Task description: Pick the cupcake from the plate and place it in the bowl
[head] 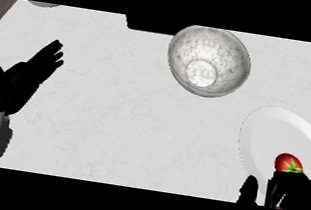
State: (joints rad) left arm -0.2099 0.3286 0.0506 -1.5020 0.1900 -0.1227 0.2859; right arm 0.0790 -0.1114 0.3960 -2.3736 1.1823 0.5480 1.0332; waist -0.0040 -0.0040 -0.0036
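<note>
- Because its fingers (303, 187) are open with the thumb apart, the black right hand (294, 196) grips nothing yet and sits poised at 6 o'clock of the red, green-topped cupcake (288, 164).
- The cupcake sits near the middle, slightly toward 6 o'clock, on the round white plate (281, 131).
- The speckled grey bowl (230, 52), the target, lies at the plate's 11 o'clock.
- The black left hand (17, 79) rests open at the pale tabletop's (112, 116) 9 o'clock, out of the way.

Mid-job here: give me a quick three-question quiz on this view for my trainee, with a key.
1. True or false: the cupcake already lies in the bowl.
2. Which hand is right beside the cupcake? A) left hand B) right hand
3. Short answer: where does the bowl stand relative to the plate?

Key
1. False; it sits on the plate's near part.
2. B; the left hand rests open at the view's left, away from both dishes.
3. Farther from the robot and to the plate's left, apart from it.
</note>
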